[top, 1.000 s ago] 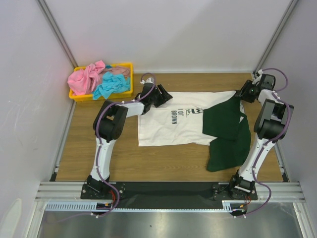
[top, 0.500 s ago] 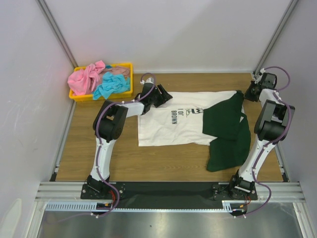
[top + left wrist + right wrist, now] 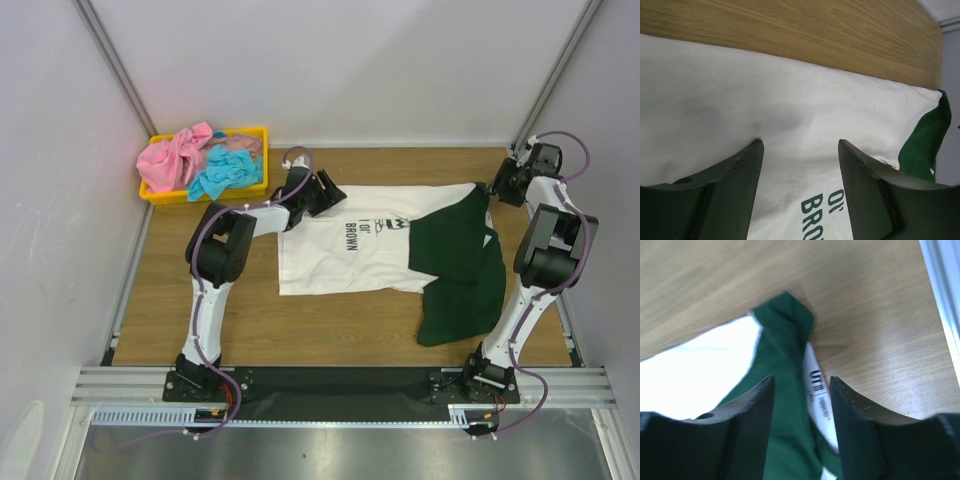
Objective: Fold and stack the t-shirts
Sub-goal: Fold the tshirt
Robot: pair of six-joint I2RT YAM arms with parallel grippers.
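Note:
A white t-shirt (image 3: 340, 250) with black print and dark green sleeves (image 3: 455, 262) lies spread on the wooden table. My left gripper (image 3: 323, 191) is at its far left edge. In the left wrist view the left gripper (image 3: 800, 145) is open, its tips resting on the white cloth (image 3: 790, 100) just above the print (image 3: 820, 215). My right gripper (image 3: 497, 185) is at the shirt's far right corner. In the right wrist view the right gripper (image 3: 801, 380) is open over a green fold (image 3: 785, 340) and a white label (image 3: 817, 390). A pink shirt (image 3: 172, 160) and a turquoise shirt (image 3: 225, 173) lie bunched in a tray.
The yellow tray (image 3: 263, 160) stands at the far left corner of the table. White walls close in on three sides, with a metal rail (image 3: 945, 290) along the right edge near my right gripper. Bare wood (image 3: 200, 320) shows in front of the shirt.
My right gripper shifted slightly at the far right corner, and the green corner of the shirt now lies a little further out. The left arm has stayed put.

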